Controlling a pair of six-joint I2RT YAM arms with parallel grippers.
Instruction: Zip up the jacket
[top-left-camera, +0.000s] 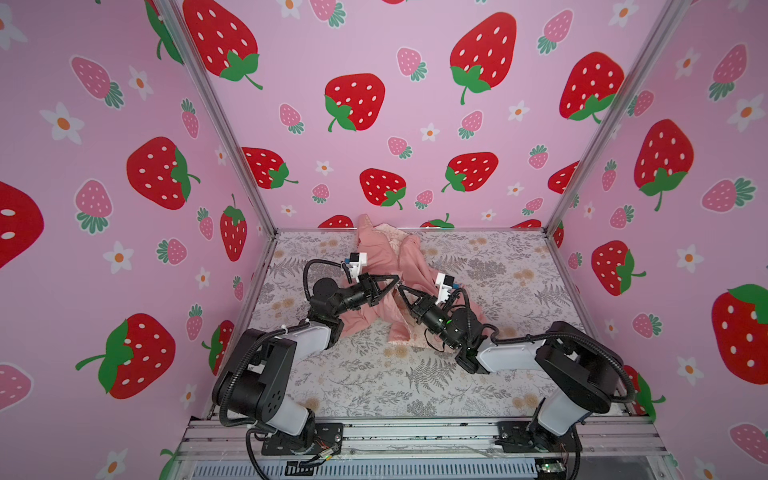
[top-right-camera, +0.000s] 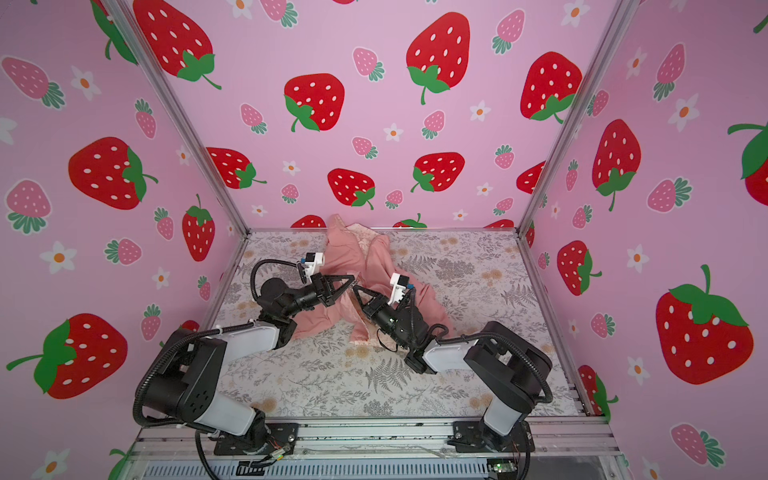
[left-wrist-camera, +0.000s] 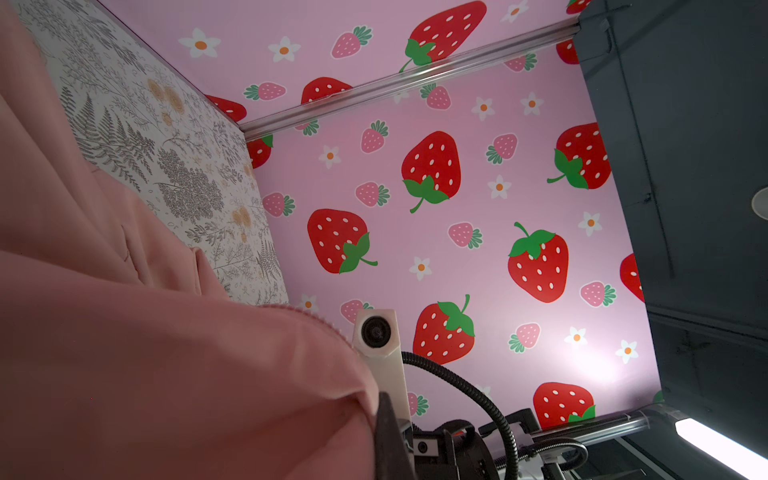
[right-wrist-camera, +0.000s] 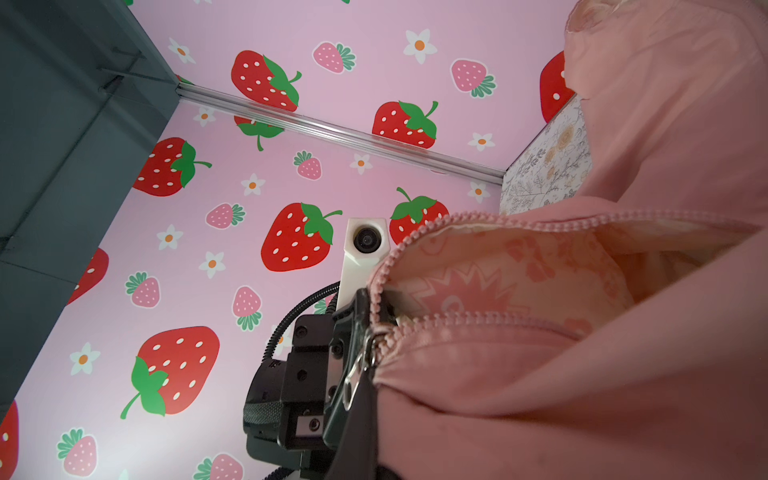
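Observation:
The salmon-pink jacket (top-left-camera: 384, 259) lies crumpled on the floral table, reaching from the back wall to the middle in both top views, also (top-right-camera: 345, 257). My left gripper (top-left-camera: 395, 277) and right gripper (top-left-camera: 401, 287) meet tip to tip over its front. In the left wrist view my left gripper (left-wrist-camera: 384, 401) is shut on a fold of the pink fabric (left-wrist-camera: 208, 374). In the right wrist view my right gripper (right-wrist-camera: 359, 388) is shut at the metal zipper pull (right-wrist-camera: 355, 374). Above the slider the two zipper rows (right-wrist-camera: 457, 220) part and show the cream lining (right-wrist-camera: 498, 270).
The floral table (top-left-camera: 374, 386) is walled by strawberry-print panels at the back and both sides, with metal corner posts (top-left-camera: 232, 137). A metal rail (top-left-camera: 415, 432) with both arm bases runs along the front edge. The jacket's top touches the back wall.

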